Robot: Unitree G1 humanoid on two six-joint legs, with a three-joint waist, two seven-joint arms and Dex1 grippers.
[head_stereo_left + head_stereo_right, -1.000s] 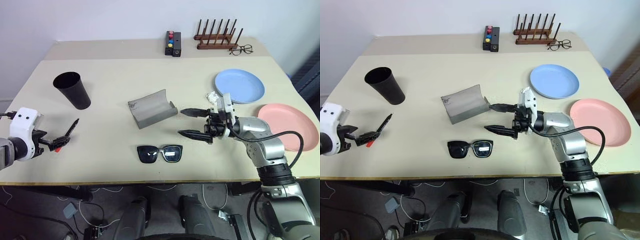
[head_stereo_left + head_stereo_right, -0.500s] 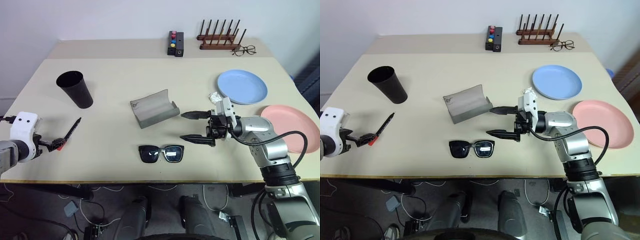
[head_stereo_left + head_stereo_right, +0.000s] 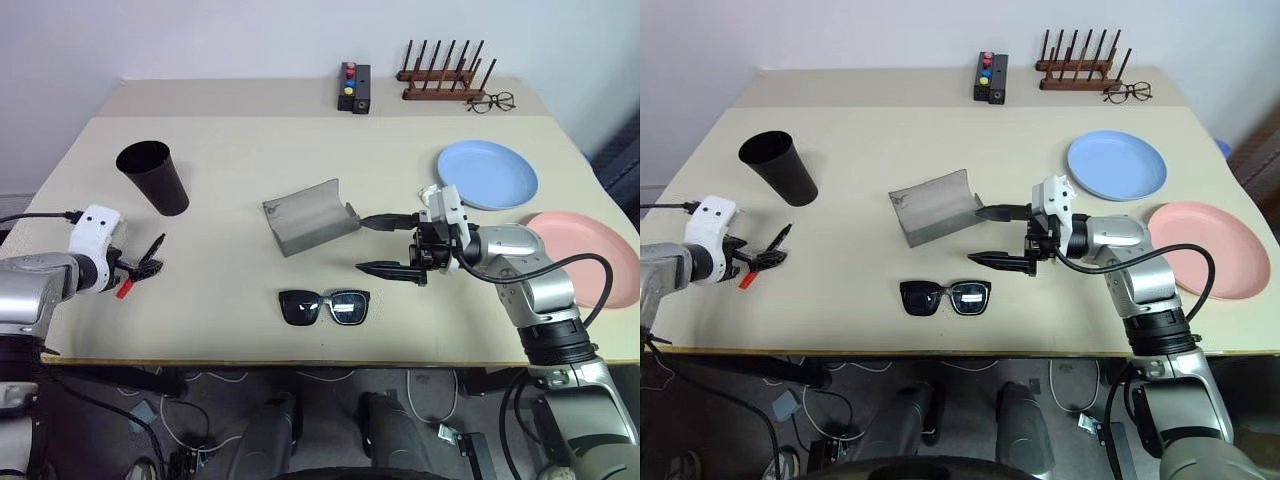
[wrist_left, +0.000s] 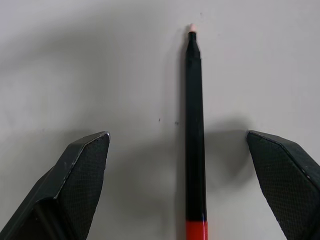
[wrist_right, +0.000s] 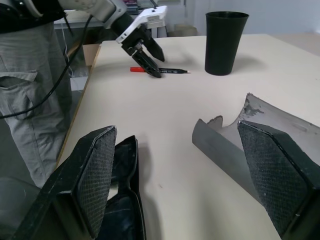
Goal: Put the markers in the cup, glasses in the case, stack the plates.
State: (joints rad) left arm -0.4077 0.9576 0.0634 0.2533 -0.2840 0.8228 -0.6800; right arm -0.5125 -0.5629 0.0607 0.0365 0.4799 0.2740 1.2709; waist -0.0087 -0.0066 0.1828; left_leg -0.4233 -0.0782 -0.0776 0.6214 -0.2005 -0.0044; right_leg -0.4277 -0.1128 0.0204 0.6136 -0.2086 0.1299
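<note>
Since the earlier frame, the left end effector (image 4: 180,165) has advanced across the worktop (image 3: 240,180) to the red-ended marker (image 4: 195,125), which has not shifted. Its fingers (image 4: 75,175) stand wide apart on either side of the marker barrel, with a gap on each side; nothing is gripped. The marker lies flat on the worktop, near the left edge and in front of the black cup (image 3: 153,176).

The right end effector (image 3: 385,244) has kept its place, pointing toward the robot's left, jaws wide and holding nothing. It hovers just to the right of the grey case (image 3: 308,216) and behind the sunglasses (image 3: 324,306). The case lies open at the centre of the worktop; the sunglasses lie lens-up in front of it.

The blue plate (image 3: 487,173) and the pink plate (image 3: 590,255) sit apart on the right side; the pink plate is partly covered by the right arm. In the left wrist view the marker's red end is cut off at the frame edge. Wire-framed spectacles (image 3: 490,101), a wooden rack (image 3: 445,80) and a small black box (image 3: 351,87) stand at the far edge. A person's trouser leg (image 5: 35,95) appears beside the worktop in the right wrist view.
</note>
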